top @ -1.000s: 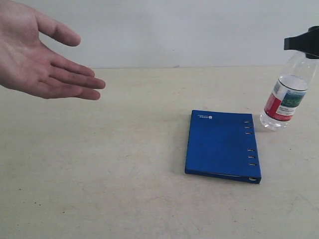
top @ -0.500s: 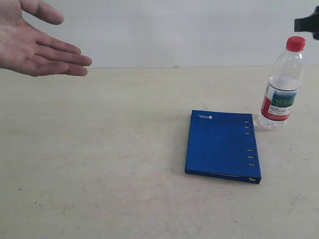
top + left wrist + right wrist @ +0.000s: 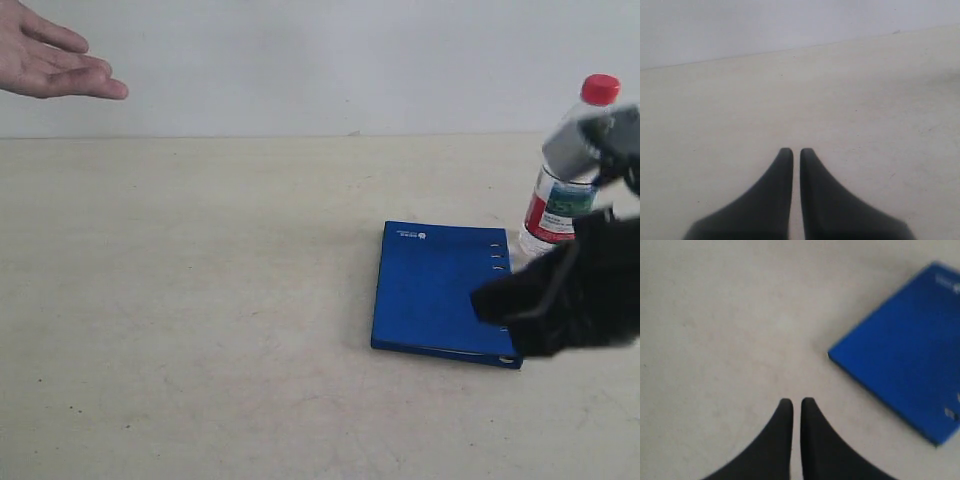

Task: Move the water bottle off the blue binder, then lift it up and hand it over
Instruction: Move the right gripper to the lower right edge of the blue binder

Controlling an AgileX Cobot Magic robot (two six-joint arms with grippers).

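The water bottle [image 3: 553, 210] stands upright on the table just past the right far corner of the blue binder [image 3: 430, 285], off it, red cap on top. My right gripper [image 3: 482, 300] is a blurred black shape low over the binder's near right corner, in front of the bottle and partly hiding it. In the right wrist view that gripper [image 3: 793, 402] is shut with nothing in it, over bare table, the binder [image 3: 905, 365] off to one side. My left gripper [image 3: 792, 151] is shut and empty above bare table; the exterior view does not show it.
A person's open hand [image 3: 50, 60] hovers at the far upper left of the exterior view. The beige table [image 3: 200, 300] runs back to a pale wall [image 3: 320, 60].
My right arm has swung down from the top right to in front of the binder's right edge. The hand has drawn back up and left. The bottle, tilted and held a second ago, now stands free.
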